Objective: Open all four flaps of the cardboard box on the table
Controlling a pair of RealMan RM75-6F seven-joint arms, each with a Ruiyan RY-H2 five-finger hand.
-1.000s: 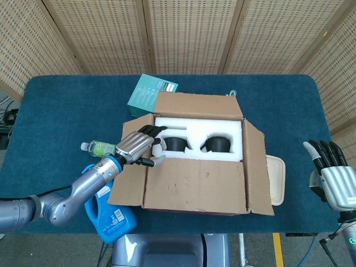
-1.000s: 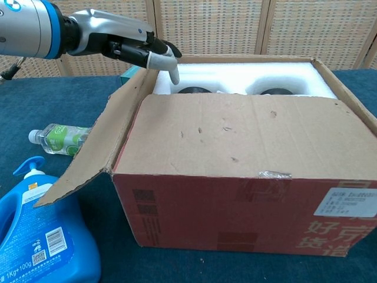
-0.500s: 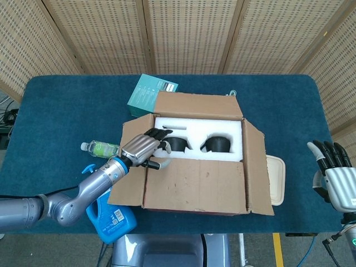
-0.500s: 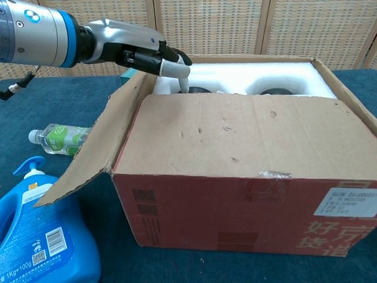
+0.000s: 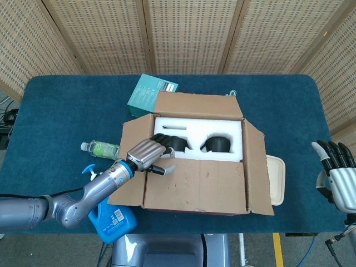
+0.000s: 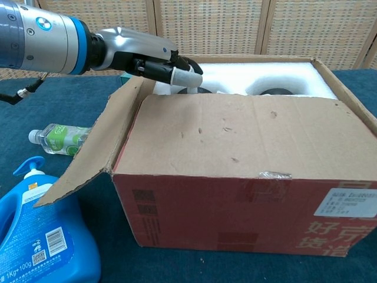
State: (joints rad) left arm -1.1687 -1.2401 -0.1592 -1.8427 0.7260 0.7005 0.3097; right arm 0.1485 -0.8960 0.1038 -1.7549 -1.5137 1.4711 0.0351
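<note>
The cardboard box (image 5: 194, 161) stands mid-table with white foam (image 5: 222, 130) and two dark round items showing inside. Its far flap (image 5: 197, 105) is folded back, while the left flap (image 5: 129, 167) and right flap (image 5: 257, 167) hang outward. The near flap (image 5: 194, 183) leans in over the front of the opening; in the chest view this near flap (image 6: 247, 135) rises above the red front wall. My left hand (image 5: 150, 153) reaches in at the near-left corner, its fingers (image 6: 177, 73) extended and touching the near flap's top edge, holding nothing. My right hand (image 5: 335, 173) hovers off the table's right edge with fingers spread.
A teal carton (image 5: 152, 92) lies behind the box. A green-labelled bottle (image 5: 100, 148) and a blue detergent jug (image 5: 114, 217) sit left of the box, under my left arm. A white clamshell container (image 5: 276, 178) lies against the right flap.
My left hand has slid rightward from above the left flap to the near flap's edge inside the box. The right hand has drifted slightly toward the right edge. The flaps look unchanged.
</note>
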